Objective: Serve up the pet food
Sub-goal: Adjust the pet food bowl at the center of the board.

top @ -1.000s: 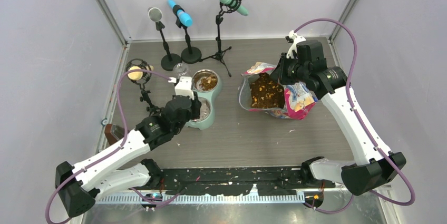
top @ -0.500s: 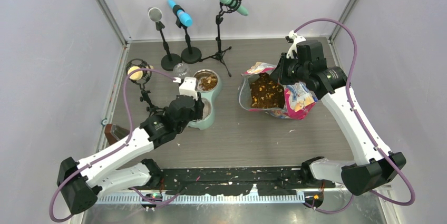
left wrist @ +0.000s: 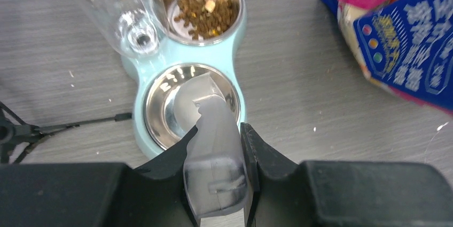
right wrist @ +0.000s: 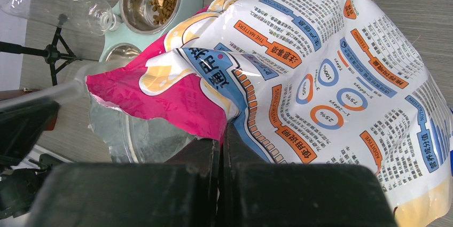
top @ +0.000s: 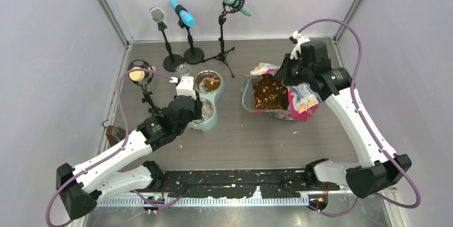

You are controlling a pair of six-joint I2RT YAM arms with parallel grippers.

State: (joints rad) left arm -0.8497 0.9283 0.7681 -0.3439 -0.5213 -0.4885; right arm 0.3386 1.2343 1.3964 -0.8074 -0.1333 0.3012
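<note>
The pet food shows as brown kibble [top: 268, 92] inside the open pink, white and blue bag [top: 299, 101], and as a small heap [left wrist: 205, 9] in the far steel bowl of the mint-green feeder [left wrist: 243, 104]. The near bowl [left wrist: 160, 112] holds no kibble. My left gripper [left wrist: 218, 155] is shut on the handle of the clear scoop [left wrist: 200, 99], whose empty cup hangs over the near bowl. My right gripper [right wrist: 221, 133] is shut on the bag's pink rim [right wrist: 176, 104] and holds the mouth open. In the top view the left gripper [top: 186, 92] is at the feeder's left side and the right gripper [top: 284, 76] at the bag's far edge.
A clear plastic bottle [left wrist: 115, 8] lies by the feeder's far left. Three microphone stands [top: 193, 53] stand at the back and one [top: 141, 77] left of the feeder. A brown object [top: 112, 133] lies at the left edge. Crumbs dot the table near the bag.
My left gripper with the scoop shifted slightly forward and right, then came back to about where it was. The right arm and the bag have not moved.
</note>
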